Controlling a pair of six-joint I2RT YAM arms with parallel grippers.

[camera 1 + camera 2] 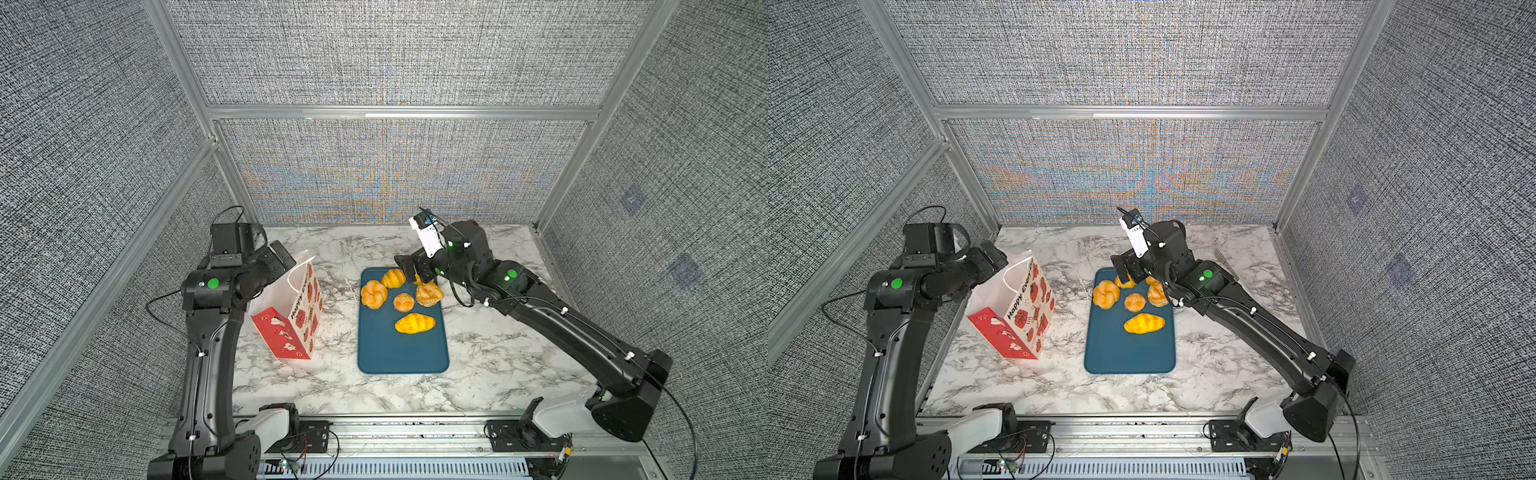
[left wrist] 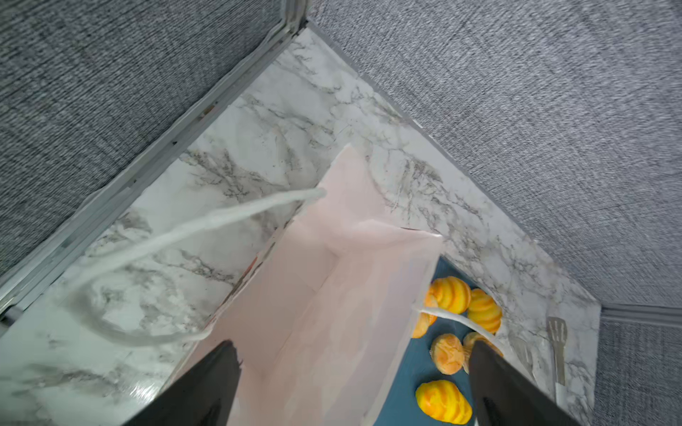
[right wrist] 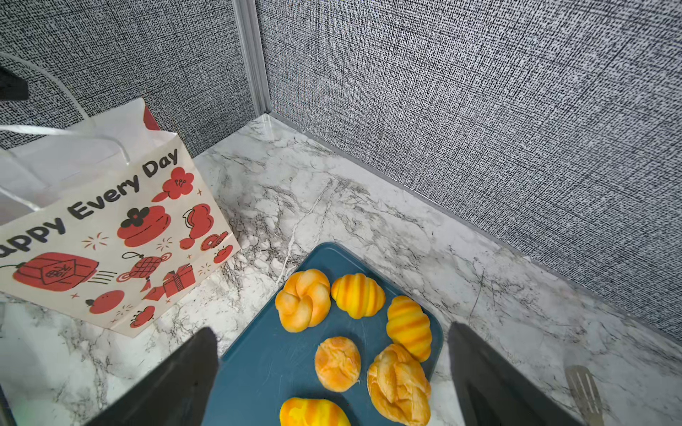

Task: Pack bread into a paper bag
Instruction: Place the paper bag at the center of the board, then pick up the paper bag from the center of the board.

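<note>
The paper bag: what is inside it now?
The left wrist view shows only bare pale walls inside the paper bag, nothing else. Its deepest part runs out of the picture. All six breads lie on the blue tray.

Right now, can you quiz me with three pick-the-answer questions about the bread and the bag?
1. Where is the bread? A on the blue tray; B on the bare marble; C on the floor.
2. How many pieces? A four; B six; C nine.
3. The paper bag is: A folded flat; B tipped over; C standing open.
Answers: A, every piece lies on the tray in both top views; B, the right wrist view shows six; C, the left wrist view looks down into its open mouth.
</note>
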